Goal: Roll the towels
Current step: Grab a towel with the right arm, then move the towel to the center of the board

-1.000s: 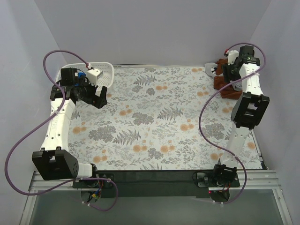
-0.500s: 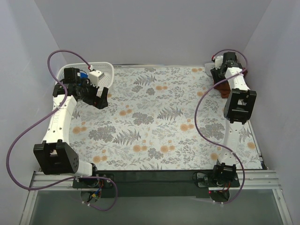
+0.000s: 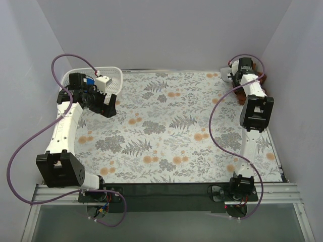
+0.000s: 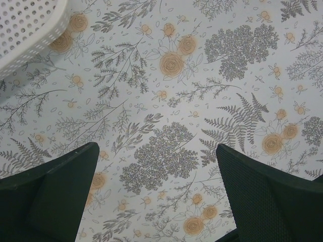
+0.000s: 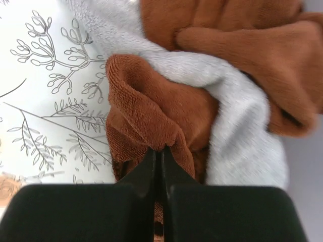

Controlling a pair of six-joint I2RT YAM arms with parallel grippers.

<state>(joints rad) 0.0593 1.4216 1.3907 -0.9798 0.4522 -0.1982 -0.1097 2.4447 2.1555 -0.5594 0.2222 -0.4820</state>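
The right tool point(image 5: 157, 151) is pinching shut on a fold of the rust-brown towel point(image 5: 146, 116), apparently tangled with the grey towel point(image 5: 237, 126); the left tool point(image 4: 156, 151) is hanging wide open, empty.

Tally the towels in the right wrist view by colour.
Rust-brown towel: 1
Light grey towel: 1
Total: 2
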